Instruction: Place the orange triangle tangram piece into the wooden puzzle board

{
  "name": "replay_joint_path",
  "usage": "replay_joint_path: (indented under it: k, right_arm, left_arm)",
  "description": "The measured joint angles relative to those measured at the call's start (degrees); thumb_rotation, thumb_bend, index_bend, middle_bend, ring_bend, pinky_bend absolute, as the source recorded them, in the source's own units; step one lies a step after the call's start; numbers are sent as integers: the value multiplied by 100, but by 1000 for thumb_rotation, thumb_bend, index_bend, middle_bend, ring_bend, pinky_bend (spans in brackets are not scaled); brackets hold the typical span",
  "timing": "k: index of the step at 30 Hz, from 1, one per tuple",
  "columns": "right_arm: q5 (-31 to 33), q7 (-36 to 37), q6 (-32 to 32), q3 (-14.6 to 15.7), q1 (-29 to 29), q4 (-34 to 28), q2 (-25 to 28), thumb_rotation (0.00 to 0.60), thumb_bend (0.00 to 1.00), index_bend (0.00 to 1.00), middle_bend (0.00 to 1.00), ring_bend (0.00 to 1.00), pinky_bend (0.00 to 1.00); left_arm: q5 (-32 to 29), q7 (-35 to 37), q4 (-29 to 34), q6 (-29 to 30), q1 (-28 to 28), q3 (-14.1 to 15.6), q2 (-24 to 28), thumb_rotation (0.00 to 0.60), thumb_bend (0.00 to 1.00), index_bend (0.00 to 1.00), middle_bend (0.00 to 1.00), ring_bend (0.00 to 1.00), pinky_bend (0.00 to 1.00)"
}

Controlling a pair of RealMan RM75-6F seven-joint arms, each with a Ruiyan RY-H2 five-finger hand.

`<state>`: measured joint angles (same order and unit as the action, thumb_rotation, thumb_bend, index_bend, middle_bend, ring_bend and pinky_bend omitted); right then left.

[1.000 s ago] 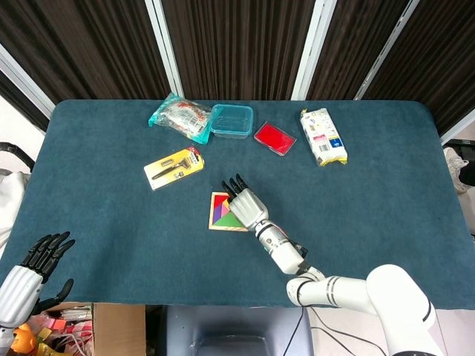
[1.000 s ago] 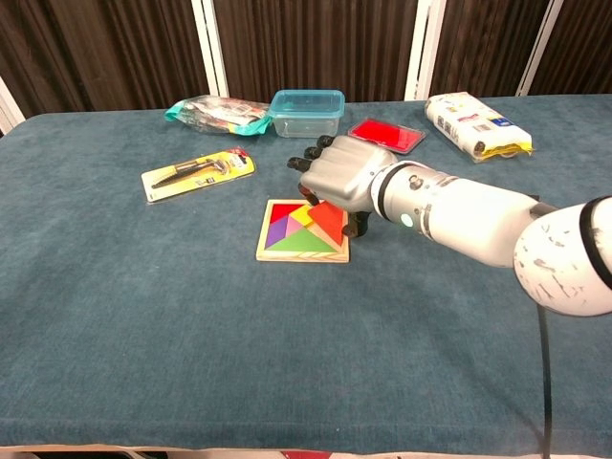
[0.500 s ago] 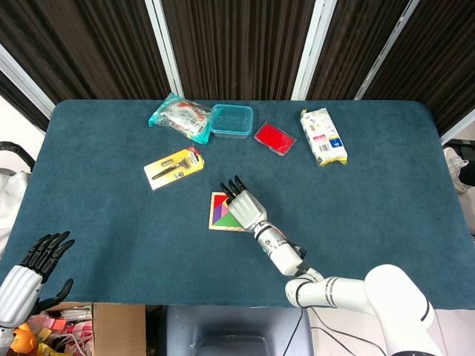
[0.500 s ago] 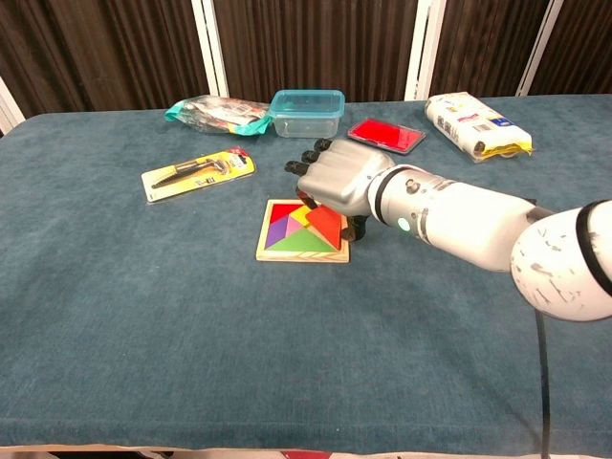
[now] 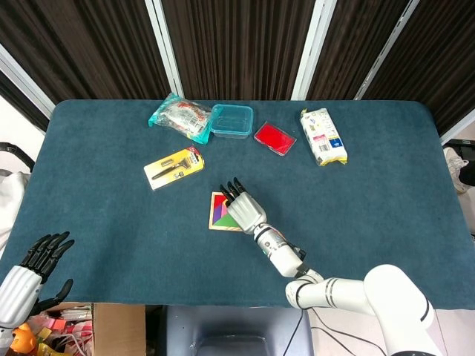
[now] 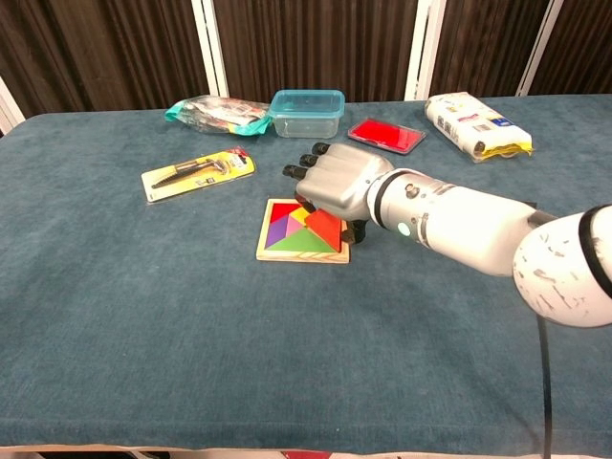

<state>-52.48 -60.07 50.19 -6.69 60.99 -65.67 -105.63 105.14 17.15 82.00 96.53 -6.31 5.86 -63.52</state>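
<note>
The orange triangle tangram piece (image 6: 325, 228) lies at the right side of the square wooden puzzle board (image 6: 302, 232) among the purple, yellow and green pieces, looking seated or nearly so — its far edge is hidden under the right hand (image 6: 335, 182), so flushness can't be confirmed. Over the last second that hand has slid a little left and back toward the robot over the board, fingers curled down onto the piece — likely pressing it home, task near done. The left hand (image 5: 30, 271) stays spread, off the dark teal surface (image 5: 96, 222).
</note>
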Motion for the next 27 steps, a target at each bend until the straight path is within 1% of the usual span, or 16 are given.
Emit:
replay_joint_path:
  k: [21, 27]
  right_arm:
    - [122, -52, 41, 0, 13, -140, 94, 600, 436, 398, 0, 0, 0]
    - [34, 119, 125, -27, -37, -394, 263, 600, 436, 364, 0, 0, 0]
  left_arm:
    - [-8, 11, 11, -14, -15, -8, 0, 600, 459, 0, 0, 0, 92]
    - [-8, 4, 13, -5, -13, -10, 6, 600, 458, 0, 0, 0, 92]
